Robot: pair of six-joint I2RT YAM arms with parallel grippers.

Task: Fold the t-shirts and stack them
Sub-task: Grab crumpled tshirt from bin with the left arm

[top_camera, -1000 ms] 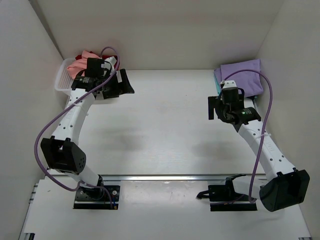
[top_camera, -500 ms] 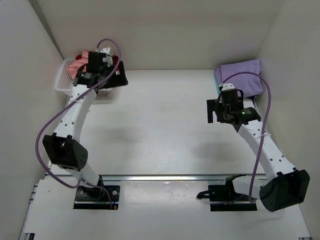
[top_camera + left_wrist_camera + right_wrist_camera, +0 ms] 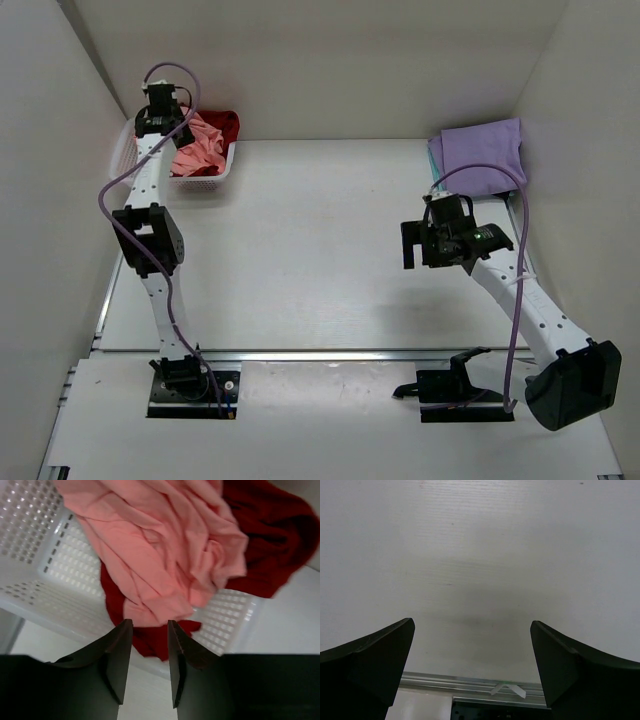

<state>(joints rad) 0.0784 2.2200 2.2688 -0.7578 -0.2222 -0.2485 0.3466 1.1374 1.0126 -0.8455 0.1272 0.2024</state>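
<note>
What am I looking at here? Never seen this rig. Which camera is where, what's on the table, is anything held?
Two robot arms are bolted at the near edge of a white table. The wide picture comes from a fixed camera above and behind them. The other two come from a camera on each wrist, looking past that arm's own fingers. The left gripper hangs over a white lattice basket in the far left corner. The basket holds a crumpled salmon-pink t-shirt lying on a dark red t-shirt. The left gripper's fingers stand a little apart with nothing between them. The right gripper is wide open over bare table and holds nothing. At the far right lies a folded lavender t-shirt, with a teal edge showing beside it.
</note>
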